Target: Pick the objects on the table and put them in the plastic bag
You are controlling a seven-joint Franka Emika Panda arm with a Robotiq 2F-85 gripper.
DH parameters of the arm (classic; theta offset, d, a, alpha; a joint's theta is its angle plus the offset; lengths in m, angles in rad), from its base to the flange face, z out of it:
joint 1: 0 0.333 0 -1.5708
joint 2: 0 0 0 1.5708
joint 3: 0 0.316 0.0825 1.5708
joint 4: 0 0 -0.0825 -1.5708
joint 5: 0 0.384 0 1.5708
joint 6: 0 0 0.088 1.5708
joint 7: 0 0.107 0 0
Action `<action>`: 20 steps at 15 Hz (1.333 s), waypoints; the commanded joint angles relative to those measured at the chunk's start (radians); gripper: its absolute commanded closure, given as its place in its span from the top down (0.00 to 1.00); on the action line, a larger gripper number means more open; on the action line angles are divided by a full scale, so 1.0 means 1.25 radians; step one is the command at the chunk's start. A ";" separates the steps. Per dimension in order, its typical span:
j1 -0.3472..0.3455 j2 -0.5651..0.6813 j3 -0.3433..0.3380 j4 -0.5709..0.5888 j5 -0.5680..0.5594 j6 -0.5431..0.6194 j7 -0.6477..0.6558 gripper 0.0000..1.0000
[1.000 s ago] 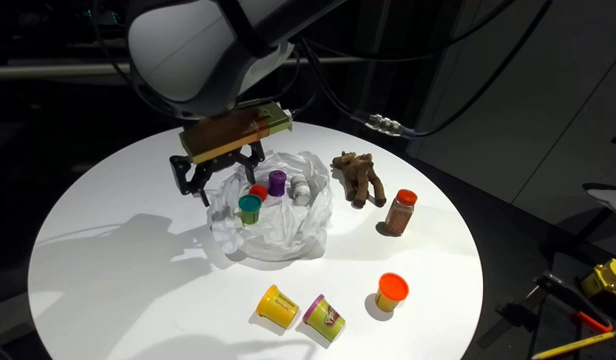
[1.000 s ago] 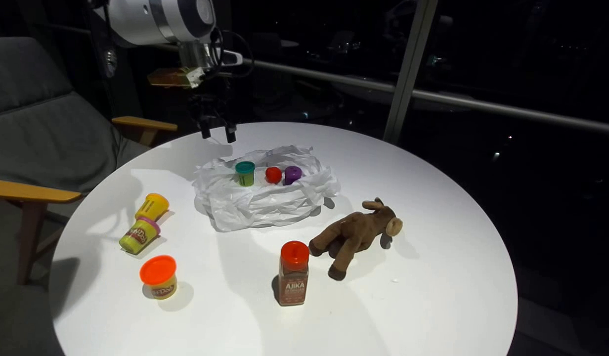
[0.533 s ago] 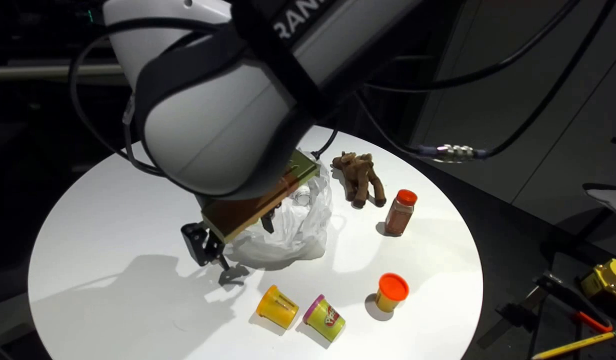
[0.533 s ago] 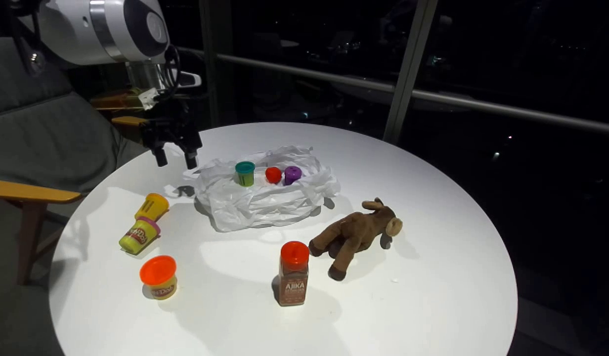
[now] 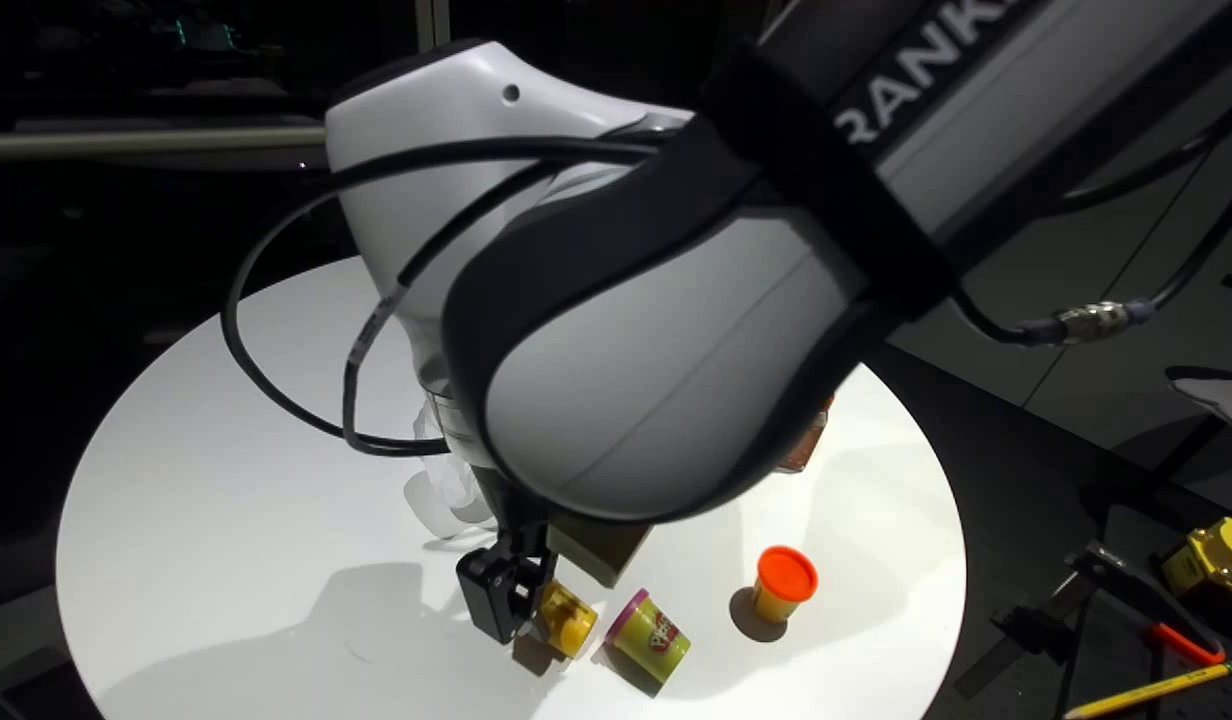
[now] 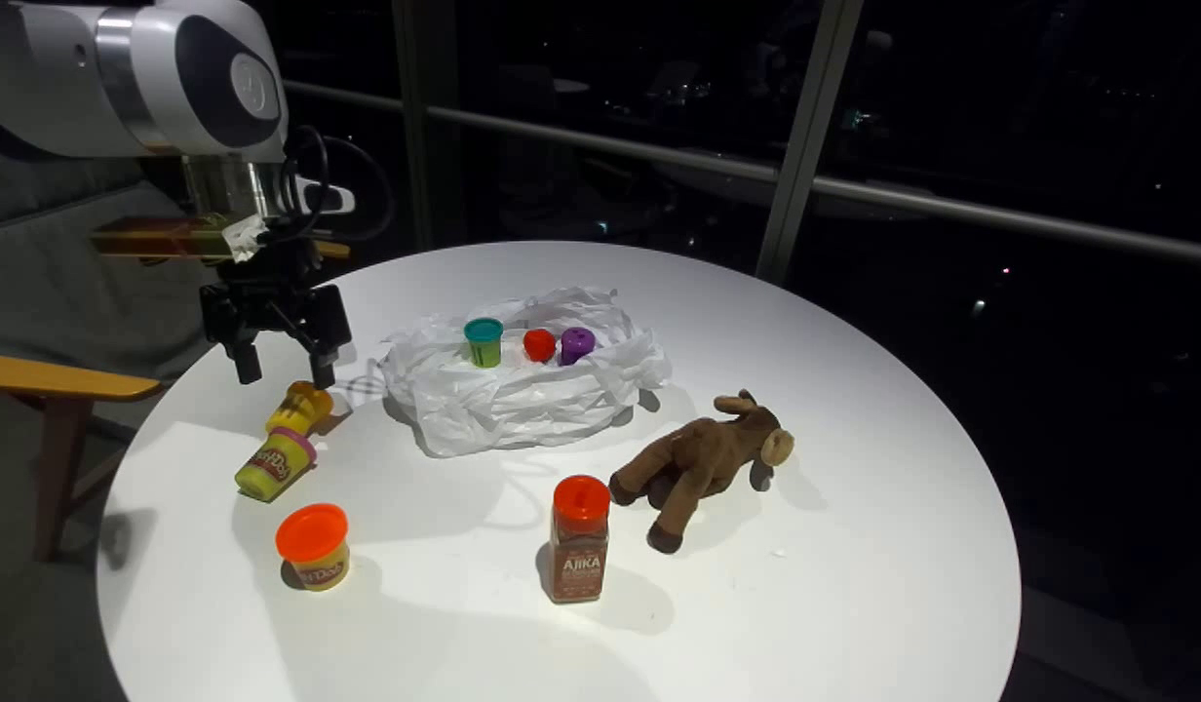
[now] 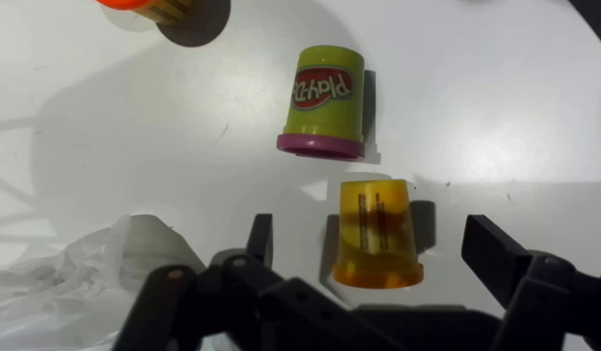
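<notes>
My gripper [image 7: 374,241] is open and empty in the wrist view, its fingers apart on either side of the yellow tub [image 7: 376,229]. In an exterior view, the gripper [image 6: 286,369] hangs just above this tub [image 6: 298,414], which lies on its side. A lime tub with a purple lid [image 6: 274,463] lies beside it. An orange-lidded tub [image 6: 315,551] stands upright. A red-capped spice jar [image 6: 579,556] and a brown plush animal [image 6: 703,458] are also on the table. The open white plastic bag [image 6: 523,414] holds a teal-lidded tub [image 6: 484,346], a red ball [image 6: 539,344] and a purple object [image 6: 577,343].
The round white table [image 6: 805,604] carries everything. The arm [image 5: 656,370] hides most of the bag and the plush animal in an exterior view. The bag's edge [image 7: 61,292] is close to the gripper at lower left in the wrist view. A chair [image 6: 64,380] stands beside the table.
The gripper has moved from beside and above the bag to over the yellow tub, coming lower. It stays open. The objects have not moved.
</notes>
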 commanded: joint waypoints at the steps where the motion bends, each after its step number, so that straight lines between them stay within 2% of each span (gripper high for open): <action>1: -0.041 -0.038 0.043 -0.064 0.025 0.073 -0.087 1.00; 6: -0.065 -0.011 0.061 -0.064 0.039 0.087 -0.149 1.00; 14: -0.065 0.024 0.054 -0.043 0.048 0.136 -0.172 1.00; 15: -0.062 0.024 0.046 -0.043 0.042 0.142 -0.167 0.75; 16: -0.062 0.025 0.040 -0.042 0.037 0.146 -0.166 0.73; 17: -0.060 0.024 0.030 -0.040 0.030 0.152 -0.161 0.66; 20: -0.064 0.030 0.011 -0.032 0.022 0.157 -0.166 0.42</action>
